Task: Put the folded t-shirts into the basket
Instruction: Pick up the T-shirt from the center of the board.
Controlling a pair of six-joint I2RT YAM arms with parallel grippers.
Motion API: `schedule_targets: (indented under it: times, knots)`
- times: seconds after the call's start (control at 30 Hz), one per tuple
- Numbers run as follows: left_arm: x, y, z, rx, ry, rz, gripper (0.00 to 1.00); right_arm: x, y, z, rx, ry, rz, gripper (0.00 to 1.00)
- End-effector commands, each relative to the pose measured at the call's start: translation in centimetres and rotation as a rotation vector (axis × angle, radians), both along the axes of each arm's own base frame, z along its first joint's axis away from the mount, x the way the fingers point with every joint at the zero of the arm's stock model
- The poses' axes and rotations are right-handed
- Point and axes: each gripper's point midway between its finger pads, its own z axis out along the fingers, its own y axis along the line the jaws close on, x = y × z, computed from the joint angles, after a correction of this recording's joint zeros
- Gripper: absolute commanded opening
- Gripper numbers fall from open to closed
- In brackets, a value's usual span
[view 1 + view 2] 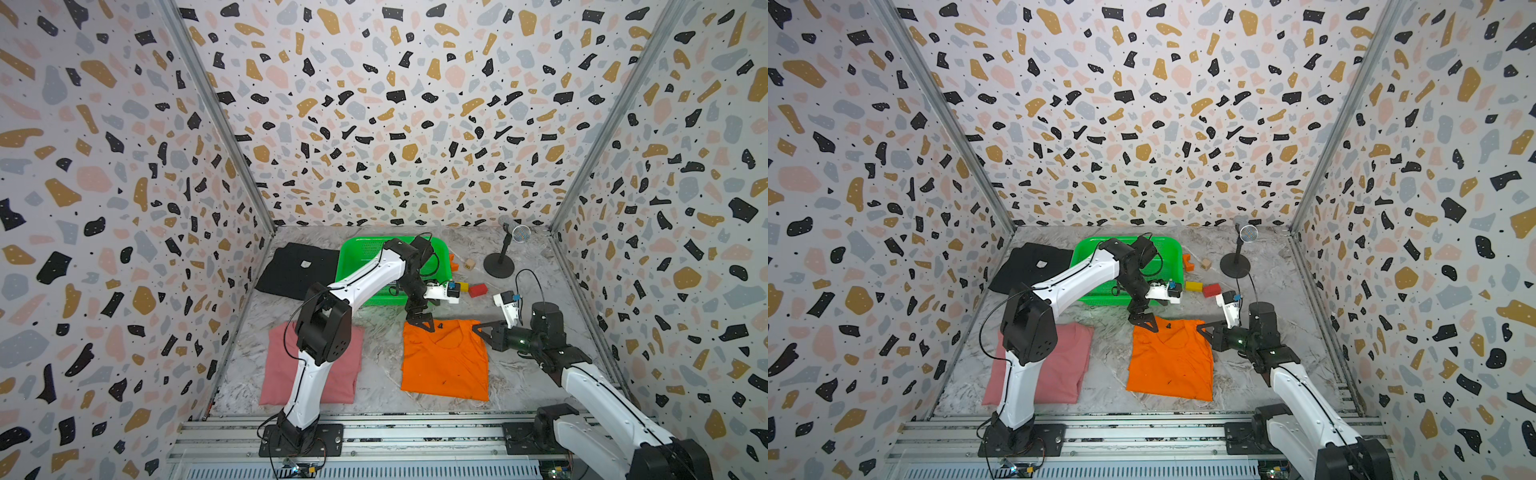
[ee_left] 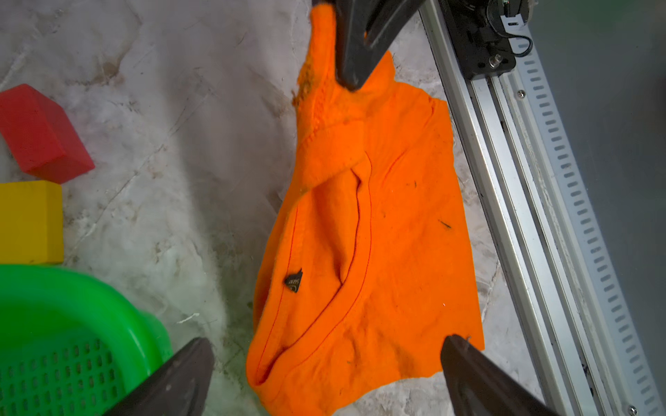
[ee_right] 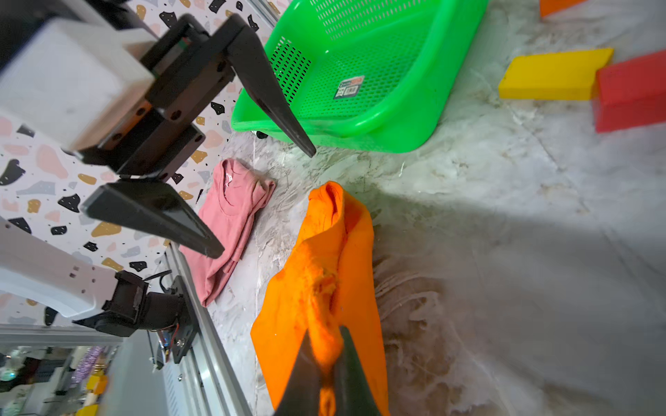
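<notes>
Right gripper (image 3: 326,335) pinching orange shirt (image 1: 444,361) corner | left gripper (image 2: 326,343) spread over it | basket (image 3: 360,141): sticker (image 3: 349,86) inside

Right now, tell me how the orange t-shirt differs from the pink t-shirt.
The orange t-shirt is bright; the pink t-shirt is dusty. The orange t-shirt has one corner pinched and bunched in the shut right gripper; no gripper touches the pink t-shirt. Both are folded and outside the basket.
</notes>
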Motion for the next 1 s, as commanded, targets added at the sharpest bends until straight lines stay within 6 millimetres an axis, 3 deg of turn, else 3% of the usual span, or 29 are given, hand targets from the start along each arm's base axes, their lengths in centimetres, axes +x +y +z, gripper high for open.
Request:
schedule_targets:
  times: [0.0,0.23,0.37,0.5,0.67,0.8,0.97]
  knots:
    - [-1.6,1.2,0.3,-0.012,-0.007,-0.064,1.0,0.4,-0.1,1.2,-0.097,-0.152,0.035,0.0]
    - [-0.8,2.0,0.0,-0.078,-0.049,-0.075,1.0,-0.8,1.3,2.5,-0.202,-0.228,0.24,0.0]
    - [-0.2,2.5,0.2,-0.115,-0.059,-0.073,0.99,-0.9,0.1,2.5,-0.413,-0.263,0.332,0.0]
    - [-0.2,2.4,-0.2,-0.153,-0.079,-0.108,0.99,-2.7,-0.2,2.3,-0.532,-0.35,0.531,0.0]
    - [-0.3,0.7,0.7,-0.257,-0.087,-0.15,0.99,-5.4,0.9,2.2,-0.522,-0.493,0.74,0.0]
    - [-0.3,-1.4,0.7,-0.305,-0.099,-0.193,0.99,-5.5,1.1,2.1,-0.542,-0.568,0.756,0.0]
    - [-0.7,-3.0,-1.3,-0.282,-0.141,-0.286,0.99,-4.9,0.9,3.4,-0.58,-0.728,0.7,0.0]
